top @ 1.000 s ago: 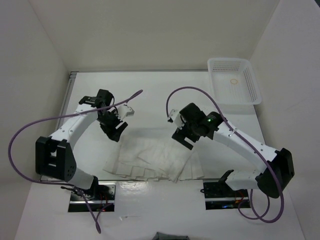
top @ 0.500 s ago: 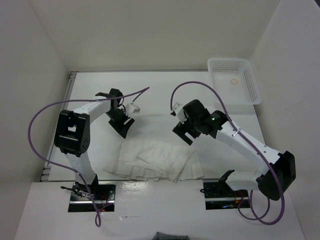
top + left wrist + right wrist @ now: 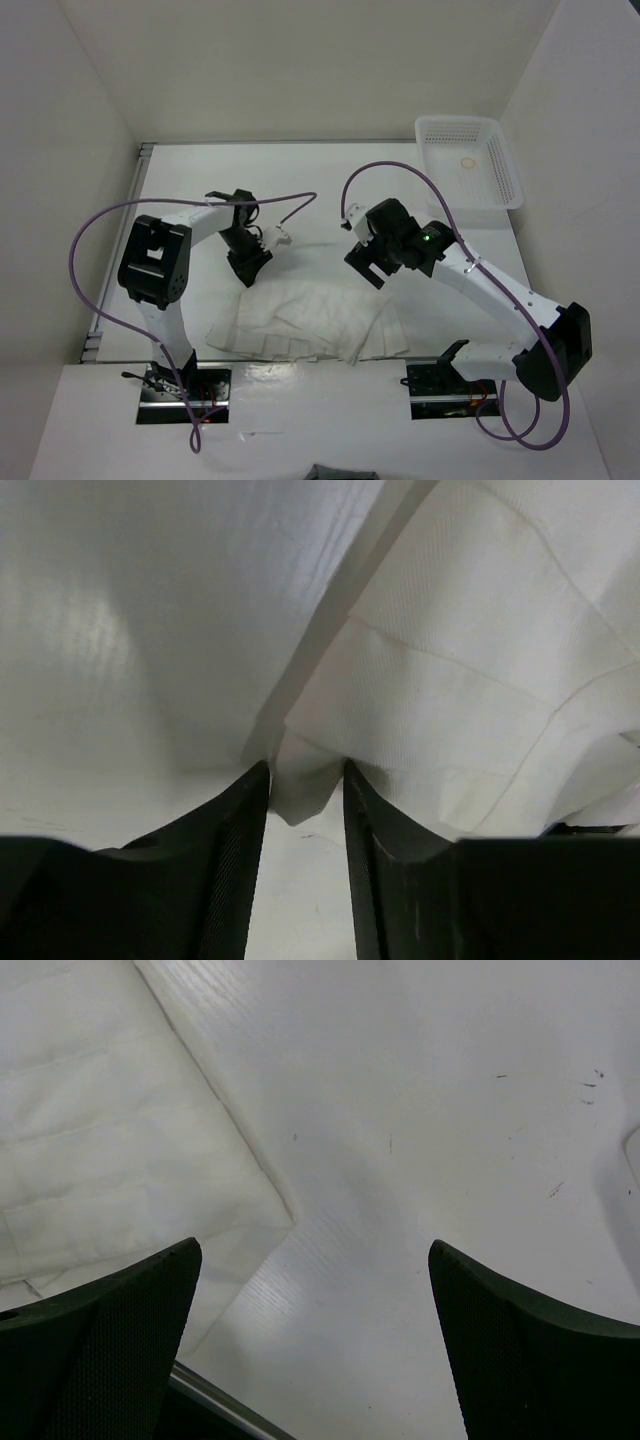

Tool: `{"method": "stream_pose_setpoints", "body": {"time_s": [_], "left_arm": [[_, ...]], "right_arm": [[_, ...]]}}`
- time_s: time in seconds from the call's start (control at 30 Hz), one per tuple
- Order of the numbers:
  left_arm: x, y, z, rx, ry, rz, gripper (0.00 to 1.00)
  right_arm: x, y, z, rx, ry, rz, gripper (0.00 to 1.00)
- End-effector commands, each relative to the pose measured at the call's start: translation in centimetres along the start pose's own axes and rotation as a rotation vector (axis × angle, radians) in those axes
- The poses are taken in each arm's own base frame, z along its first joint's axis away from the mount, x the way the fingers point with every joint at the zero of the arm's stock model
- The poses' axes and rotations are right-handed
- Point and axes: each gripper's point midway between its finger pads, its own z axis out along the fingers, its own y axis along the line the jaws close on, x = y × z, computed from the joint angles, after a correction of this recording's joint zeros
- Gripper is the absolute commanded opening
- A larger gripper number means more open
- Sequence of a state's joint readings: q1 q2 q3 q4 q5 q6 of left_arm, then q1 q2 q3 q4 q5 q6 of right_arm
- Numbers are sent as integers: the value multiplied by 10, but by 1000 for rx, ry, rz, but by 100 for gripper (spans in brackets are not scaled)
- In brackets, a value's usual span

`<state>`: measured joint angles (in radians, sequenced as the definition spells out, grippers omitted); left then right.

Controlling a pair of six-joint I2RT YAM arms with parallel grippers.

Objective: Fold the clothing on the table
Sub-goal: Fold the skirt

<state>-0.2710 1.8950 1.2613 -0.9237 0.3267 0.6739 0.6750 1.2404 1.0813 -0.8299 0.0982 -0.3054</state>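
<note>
lying flat, clothing (image 3: 310, 318), long axis left-right

We take this for a robotics lab cell: white walls (image 3: 300, 70) box in a white table (image 3: 300, 185) (grey metal rim), robot arms (image 3: 490, 290) bolted at its near edge.

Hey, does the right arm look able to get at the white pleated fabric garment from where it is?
Probably yes. The right gripper hangs open just past the white pleated fabric garment's far right corner, with only bare white table between them. Nothing visible blocks it.
</note>
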Motion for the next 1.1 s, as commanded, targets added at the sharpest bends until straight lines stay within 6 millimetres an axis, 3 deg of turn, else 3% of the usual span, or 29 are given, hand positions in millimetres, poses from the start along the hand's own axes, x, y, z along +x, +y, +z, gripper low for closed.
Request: {"method": "stream_pose_setpoints", "body": {"time_s": [0.0, 0.1, 0.23, 0.37, 0.4, 0.57, 0.63, 0.73, 0.87, 1.07], "left_arm": [[21, -20, 10, 101, 63, 22, 40], [21, -10, 13, 51, 66, 5, 0], [3, 10, 15, -25, 14, -30, 0], [-30, 46, -5, -82, -109, -136, 0], [-49, 59, -15, -121, -158, -137, 0], [-73, 86, -20, -167, -206, -246, 0], [-74, 92, -19, -185, -199, -280, 0], [-78, 95, -19, -190, -210, -296, 0], [-72, 104, -18, -204, -211, -323, 0], [-55, 105, -19, -199, -201, -362, 0]], "right_arm": [[-23, -10, -6, 37, -81, 30, 98], [-26, -11, -8, 39, -90, 31, 98], [-28, -13, -8, 51, -96, 32, 98], [-29, -20, -3, 87, -89, 35, 100], [-28, -19, 0, 83, -76, 33, 100], [-15, -17, 27, 78, 26, 20, 100], [-6, -16, 43, 80, 90, 11, 100], [-9, -16, 55, 67, 102, 7, 100], [-16, -16, 70, 52, 121, -5, 98], [-10, -5, 88, -7, 165, -29, 96]]}}
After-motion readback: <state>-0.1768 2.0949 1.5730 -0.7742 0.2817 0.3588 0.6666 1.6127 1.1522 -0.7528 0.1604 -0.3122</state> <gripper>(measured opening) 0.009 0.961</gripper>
